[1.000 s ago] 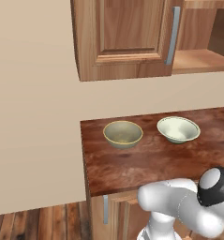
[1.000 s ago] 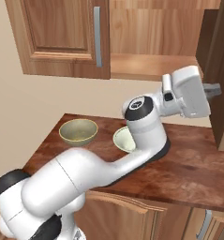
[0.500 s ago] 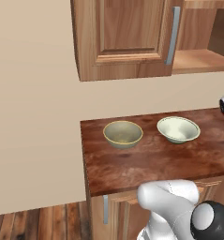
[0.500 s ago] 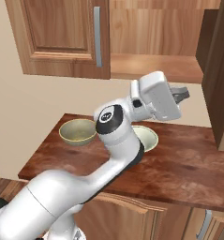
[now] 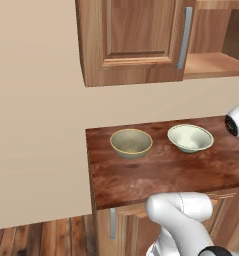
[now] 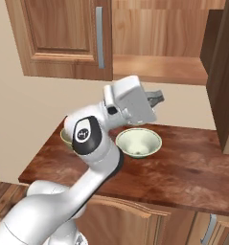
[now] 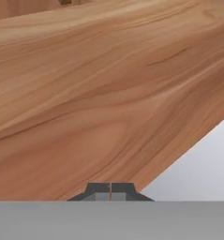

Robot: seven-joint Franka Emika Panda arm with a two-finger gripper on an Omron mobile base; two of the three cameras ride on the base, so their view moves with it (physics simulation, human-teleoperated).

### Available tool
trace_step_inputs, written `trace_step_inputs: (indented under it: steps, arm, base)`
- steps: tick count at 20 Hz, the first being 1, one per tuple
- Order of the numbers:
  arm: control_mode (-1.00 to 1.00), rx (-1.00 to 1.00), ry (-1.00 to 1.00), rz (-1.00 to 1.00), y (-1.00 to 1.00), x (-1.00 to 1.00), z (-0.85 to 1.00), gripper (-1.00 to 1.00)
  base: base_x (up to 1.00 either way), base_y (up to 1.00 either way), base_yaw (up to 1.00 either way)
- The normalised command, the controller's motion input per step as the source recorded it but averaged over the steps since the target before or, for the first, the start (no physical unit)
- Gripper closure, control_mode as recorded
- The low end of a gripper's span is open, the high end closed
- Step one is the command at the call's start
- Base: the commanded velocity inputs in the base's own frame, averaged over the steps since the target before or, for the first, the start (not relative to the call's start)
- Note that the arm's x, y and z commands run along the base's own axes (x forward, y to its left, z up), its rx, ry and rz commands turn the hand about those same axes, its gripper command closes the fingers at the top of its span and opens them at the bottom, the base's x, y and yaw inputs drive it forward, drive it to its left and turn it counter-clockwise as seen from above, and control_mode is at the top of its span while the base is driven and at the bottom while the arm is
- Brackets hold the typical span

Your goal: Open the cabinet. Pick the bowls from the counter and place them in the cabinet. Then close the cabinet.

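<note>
Hovering above the counter with jaws pressed together and empty, gripper sits well to the right of the pale white-green bowl, fingertips aimed level toward the open right door rather than down. Lies off to the left of the jaws, that bowl, so needs a wrist tilt downward and parted fingers before any grasp, judging by this pose. Round, so no long axis to match; either rim side should serve. Rests beside the white-green bowl, farther from the gripper, the olive-tan bowl. Hangs above both bowls, beyond the counter's back edge, the cabinet, right half open with bare shelf showing, left door shut. Carries no readable brand, label or writing anywhere.
</note>
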Motion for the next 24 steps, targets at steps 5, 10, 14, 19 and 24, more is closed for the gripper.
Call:
trace_step_inputs:
  steps: [5, 10, 14, 19, 24]
  arm:
    - [-1.00, 0.03, 0.00, 0.25, 0.53, -0.24, 0.00, 1.00]
    - [-1.00, 0.10, 0.01, 0.27, 0.41, -0.07, 0.01, 1.00]
    - [-1.00, 0.10, 0.04, 0.32, 0.28, 0.00, 0.01, 1.00]
    - [-1.00, 0.09, 0.07, 0.37, 0.32, 0.00, 0.00, 1.00]
    - [-1.00, 0.11, 0.12, 0.42, 0.13, 0.00, 0.06, 1.00]
  base:
    - [0.00, 0.00, 0.00]
    - [0.00, 0.00, 0.00]
    - [0.00, 0.00, 0.00]
    - [0.00, 0.00, 0.00]
    - [0.00, 0.00, 0.00]
